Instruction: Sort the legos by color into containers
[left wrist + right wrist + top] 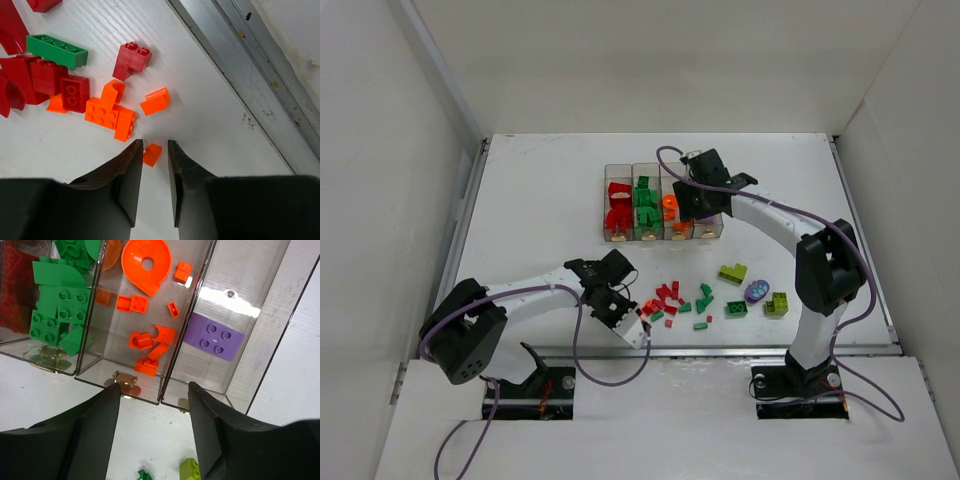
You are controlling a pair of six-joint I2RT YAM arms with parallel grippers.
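**A:** Legos (672,300) lie loose on the worktop (540,200), others already binned. Which step is this?

**B:** A pick. The left fingers (131,175) stand narrowly apart astride a small orange bit (152,154), not clamped yet.

**A:** Next?

**B:** Pinch, lift, carry to the orange bin (112,355). The right fingers (100,425) hang apart, empty, above it.

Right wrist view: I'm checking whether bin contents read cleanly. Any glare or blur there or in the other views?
Right wrist view: a white glare streak lies on the floor of the rightmost bin, beside the purple brick, which reads clearly. Left wrist view: bricks sharp, shadows soft around the small orange piece. Top external view: even light, but the loose legos are tiny.
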